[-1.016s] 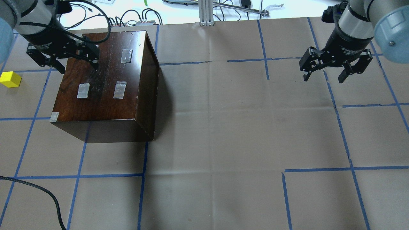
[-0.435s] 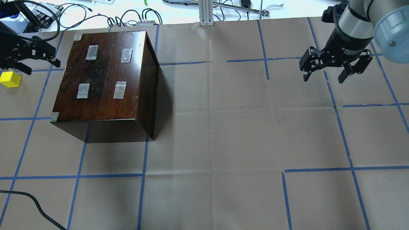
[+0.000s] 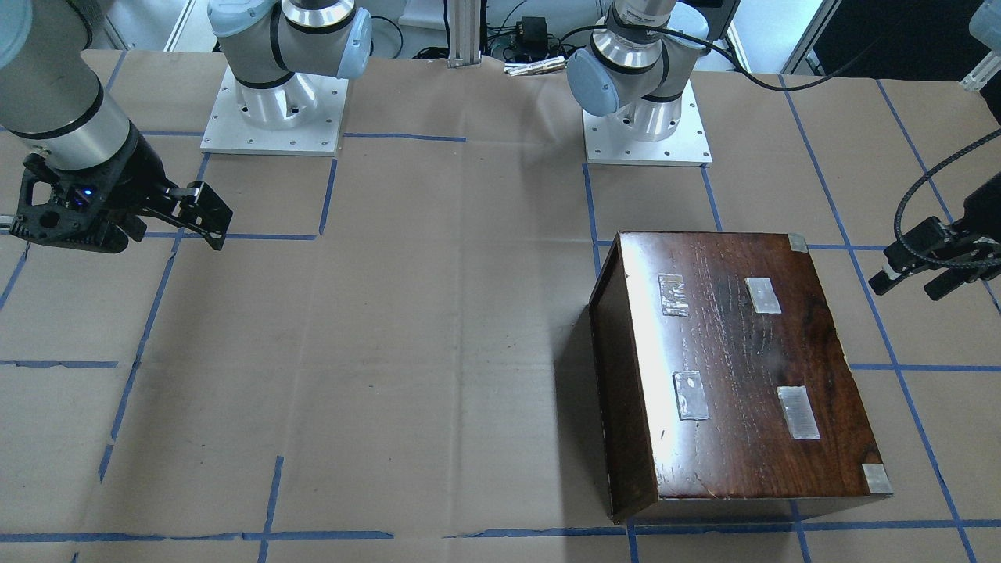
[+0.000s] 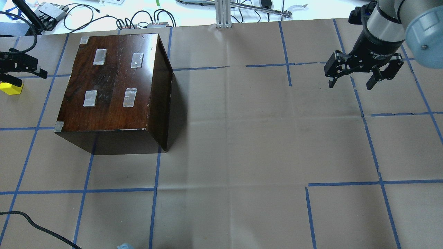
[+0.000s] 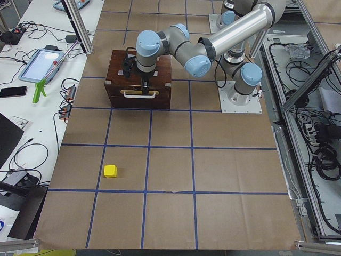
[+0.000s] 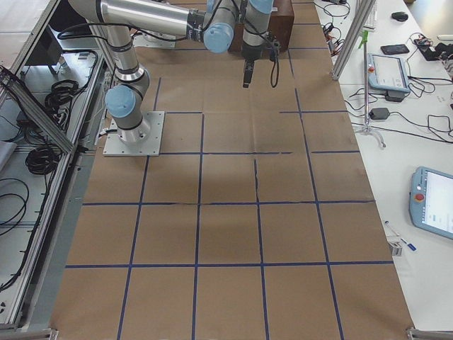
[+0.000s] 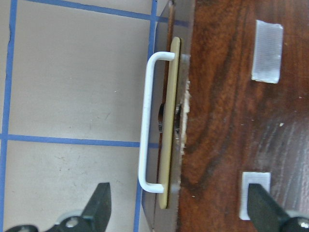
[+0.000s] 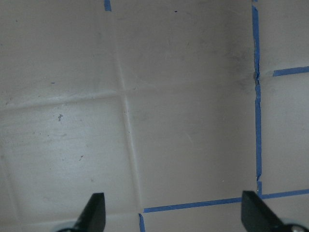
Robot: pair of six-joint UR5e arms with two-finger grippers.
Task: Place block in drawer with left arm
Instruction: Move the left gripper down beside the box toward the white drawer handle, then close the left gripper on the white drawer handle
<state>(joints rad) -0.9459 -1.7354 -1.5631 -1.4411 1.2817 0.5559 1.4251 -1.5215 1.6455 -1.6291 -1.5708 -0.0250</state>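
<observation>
The yellow block (image 4: 9, 90) lies on the paper left of the dark-brown box (image 4: 110, 86); it also shows in the exterior left view (image 5: 110, 170). The box's drawer is shut: its pale wood front (image 7: 170, 121) with a white handle (image 7: 147, 121) shows in the left wrist view. My left gripper (image 4: 30, 78) is open and empty, raised between box and block, one finger overlapping the block's top; it also shows in the front-facing view (image 3: 905, 289) and the left wrist view (image 7: 178, 212). My right gripper (image 4: 350, 85) is open and empty at the far right.
Cables and small devices (image 4: 138, 17) lie beyond the table's far edge beside an aluminium post (image 4: 223, 14). A black cable (image 4: 38, 226) crosses the near left corner. The two arm bases (image 3: 649, 125) stand on the robot's side.
My left gripper has moved left from above the box top, past the box's left edge, to beside the yellow block. The right arm has not moved.
</observation>
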